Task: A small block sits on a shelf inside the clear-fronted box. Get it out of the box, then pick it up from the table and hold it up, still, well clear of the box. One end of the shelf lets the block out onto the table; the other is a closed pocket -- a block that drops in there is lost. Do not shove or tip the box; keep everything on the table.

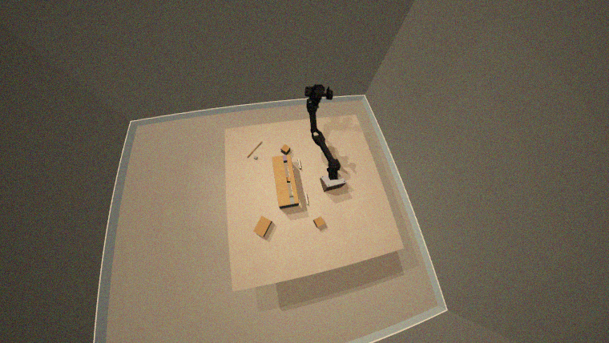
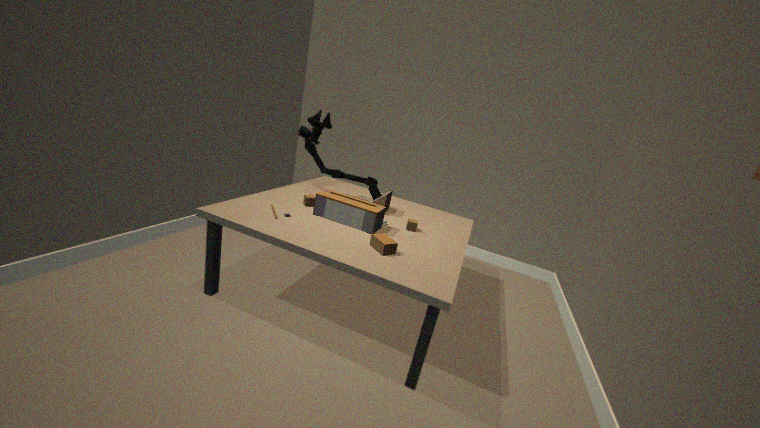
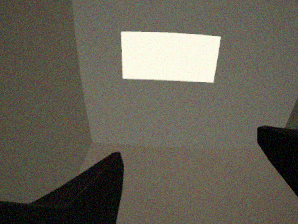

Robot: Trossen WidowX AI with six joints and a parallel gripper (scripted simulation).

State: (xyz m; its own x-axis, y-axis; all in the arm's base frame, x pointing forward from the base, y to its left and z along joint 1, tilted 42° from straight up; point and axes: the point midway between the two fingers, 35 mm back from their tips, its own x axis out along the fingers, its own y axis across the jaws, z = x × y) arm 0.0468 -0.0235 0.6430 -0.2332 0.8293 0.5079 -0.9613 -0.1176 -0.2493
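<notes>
The gripper (image 1: 318, 91) (image 2: 323, 121) (image 3: 192, 148) is wide open, high up (nothing in it). The long box (image 1: 282, 180) (image 2: 348, 210) sits in from the edges of the desk (image 1: 340, 238) (image 2: 425, 260).

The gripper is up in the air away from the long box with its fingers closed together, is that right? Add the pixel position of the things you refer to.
No, the fingers are spread apart, as the wrist view shows; the gripper (image 1: 328, 92) (image 2: 325, 118) (image 3: 192, 148) is up in the air away from the long box (image 1: 280, 180) (image 2: 340, 211).
</notes>
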